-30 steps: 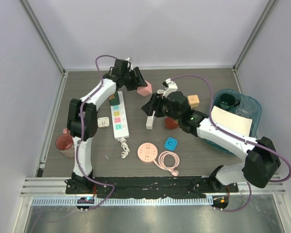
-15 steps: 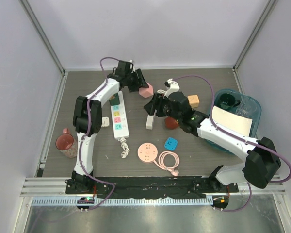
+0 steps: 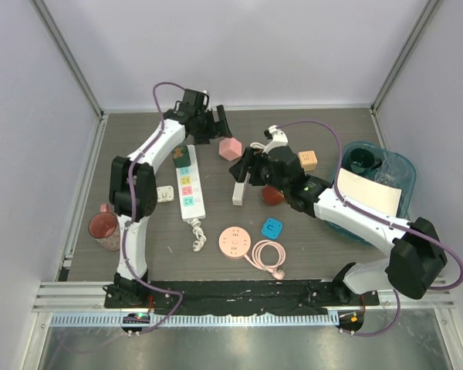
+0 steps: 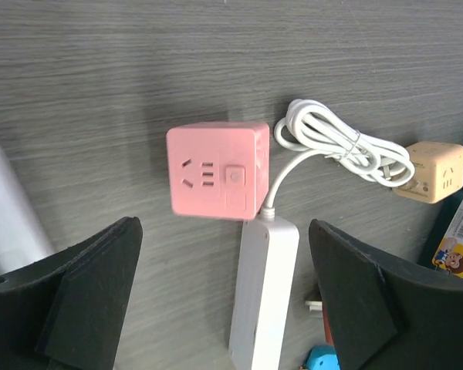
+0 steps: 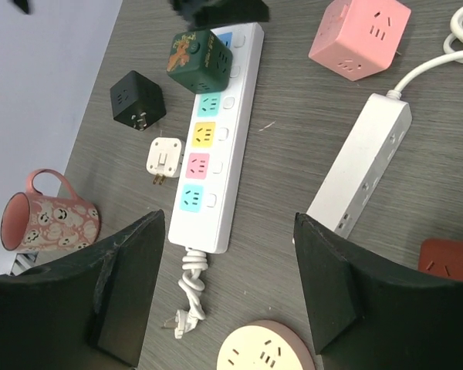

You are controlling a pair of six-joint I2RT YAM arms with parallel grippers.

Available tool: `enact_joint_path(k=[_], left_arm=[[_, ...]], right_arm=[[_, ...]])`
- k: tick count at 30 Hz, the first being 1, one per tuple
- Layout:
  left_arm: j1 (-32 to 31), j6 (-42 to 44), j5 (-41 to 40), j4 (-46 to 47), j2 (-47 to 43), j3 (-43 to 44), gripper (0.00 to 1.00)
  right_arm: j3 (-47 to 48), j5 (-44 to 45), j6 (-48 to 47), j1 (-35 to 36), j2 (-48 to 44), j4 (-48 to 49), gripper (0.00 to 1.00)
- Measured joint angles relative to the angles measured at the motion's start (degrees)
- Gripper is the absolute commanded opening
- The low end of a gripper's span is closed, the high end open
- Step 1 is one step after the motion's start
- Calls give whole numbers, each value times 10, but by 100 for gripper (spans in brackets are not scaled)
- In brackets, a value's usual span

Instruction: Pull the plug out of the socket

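Note:
A pink cube plug adapter (image 3: 230,148) lies on the table, free of both grippers. Just below it lies a slim white socket strip (image 3: 239,189) with its coiled cord (image 4: 336,142); the right wrist view shows a gap between the cube (image 5: 360,38) and the strip (image 5: 359,173). My left gripper (image 3: 216,127) hovers behind the cube, open and empty (image 4: 228,308). My right gripper (image 3: 243,163) hangs over the strip's far end, open with nothing between its fingers (image 5: 231,285). A dark green cube adapter (image 5: 199,54) sits plugged into a longer white strip with coloured sockets (image 5: 208,146).
A black cube adapter (image 5: 137,99) and a small white plug (image 5: 163,157) lie left of the coloured strip. A round pink socket (image 3: 234,241), blue cube (image 3: 272,227), red block (image 3: 272,194), beige cube (image 3: 308,159), teal bin (image 3: 393,166) and pink mug (image 3: 103,227) also stand around.
My left gripper has opened and let go of the pink cube, which now lies on the table, and has drawn back a little. The right gripper's jaws have spread wider.

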Motion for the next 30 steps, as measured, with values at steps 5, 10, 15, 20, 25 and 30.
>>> enact_joint_path(k=[5, 10, 15, 20, 25, 30], left_arm=[[13, 18, -56, -48, -87, -9, 91], [49, 21, -145, -68, -193, -64, 88], [74, 31, -231, -84, -218, -110, 88], [75, 35, -240, -99, -180, -114, 89], [76, 49, -229, -101, -154, -115, 89], [75, 55, -219, -100, -149, -119, 90]], right_arm=[[-4, -4, 24, 0, 31, 33, 72], [11, -16, 46, 3, 128, 52, 70], [69, -45, 64, 14, 231, 59, 58], [157, -105, 80, 27, 329, 89, 39], [208, -176, 110, 40, 404, 152, 12], [239, -216, 145, 47, 466, 187, 1]])
